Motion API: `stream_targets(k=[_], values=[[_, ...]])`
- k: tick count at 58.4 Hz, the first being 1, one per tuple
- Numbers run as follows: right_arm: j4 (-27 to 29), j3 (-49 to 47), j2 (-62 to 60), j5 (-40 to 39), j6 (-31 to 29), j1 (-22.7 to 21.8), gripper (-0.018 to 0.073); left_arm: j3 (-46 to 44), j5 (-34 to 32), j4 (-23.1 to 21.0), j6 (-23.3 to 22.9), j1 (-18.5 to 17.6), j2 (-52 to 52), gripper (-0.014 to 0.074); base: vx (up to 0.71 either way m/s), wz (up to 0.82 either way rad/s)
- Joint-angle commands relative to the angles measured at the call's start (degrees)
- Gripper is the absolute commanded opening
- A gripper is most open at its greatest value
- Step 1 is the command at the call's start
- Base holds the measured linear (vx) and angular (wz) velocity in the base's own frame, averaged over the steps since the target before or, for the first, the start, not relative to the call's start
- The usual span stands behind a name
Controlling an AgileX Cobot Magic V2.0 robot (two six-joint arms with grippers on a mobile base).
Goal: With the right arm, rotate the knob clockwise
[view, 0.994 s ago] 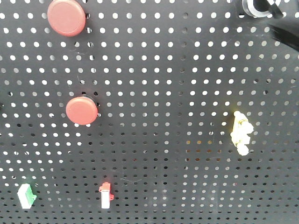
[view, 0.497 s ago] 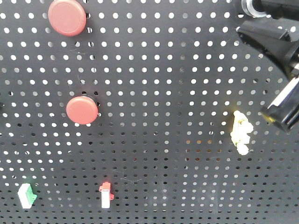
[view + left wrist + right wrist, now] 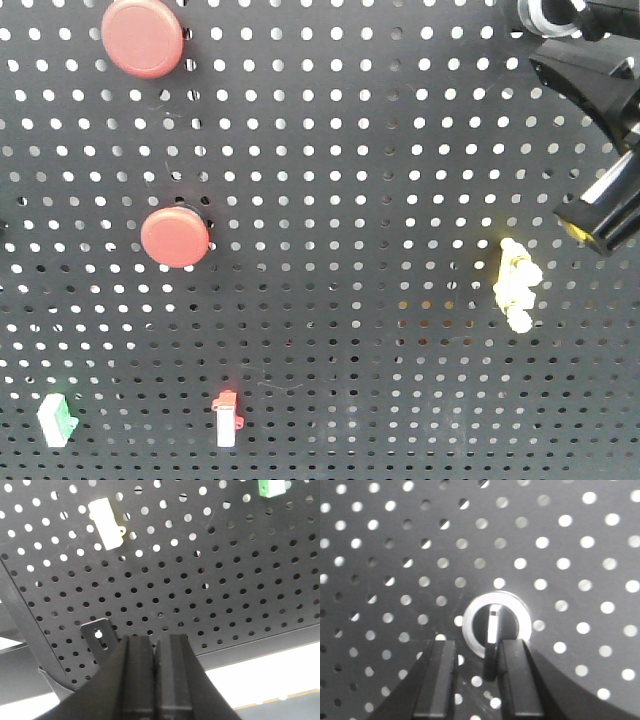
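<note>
Approach stage of the turn. Knob (image 3: 495, 625) at centre of the right wrist view, mounted on the black pegboard (image 3: 580, 540); in the front view, cut off at the upper right corner. Straight bar (image 3: 492, 630) upright across its face, lower end reaching down between the fingers of the right hand (image 3: 479, 680). Right hand spread: finger at frame right (image 3: 520, 680) just beside the bar, finger at frame left (image 3: 437, 680) apart from it; no pinch yet, to judge by the gap. Left hand (image 3: 157, 680) pressed together, pinching nothing, at bottom centre of the left wrist view, facing the lower part of the board. To do the step well: close squarely on both flat sides of the bar, keep the wrist axis in line with the knob's centre, then roll clockwise without pulling outward or slipping off the bar. Likely fault: an off-centre grip, scraping the whitish ring (image 3: 470, 625) instead of turning. No box, bin or other container in view.
</note>
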Motion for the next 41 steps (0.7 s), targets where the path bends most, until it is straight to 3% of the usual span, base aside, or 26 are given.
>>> stream_targets(k=[1, 16, 22, 41], values=[[-2.45, -1.56, 0.47, -2.71, 0.4, -0.14, 0.0255, 0.91, -4.76, -0.26, -0.23, -0.07, 0.78, -0.0006, 0.0, 0.0], [-2.33, -1.56, 1.23, -1.54, 2.79, -0.14, -0.0004, 0.91, -4.76, -0.26, -0.23, -0.07, 0.78, -0.0006, 0.0, 0.0], [-1.98, -1.56, 1.76, -1.43, 7.51, -0.14, -0.0013, 0.91, -4.76, -0.26, -0.23, -0.07, 0.78, -0.0006, 0.0, 0.0], [-1.98, -1.62, 4.23, -2.48, 38.94, -0.14, -0.0008, 0.91, -4.76, -0.26, -0.23, -0.07, 0.78, -0.0006, 0.0, 0.0]])
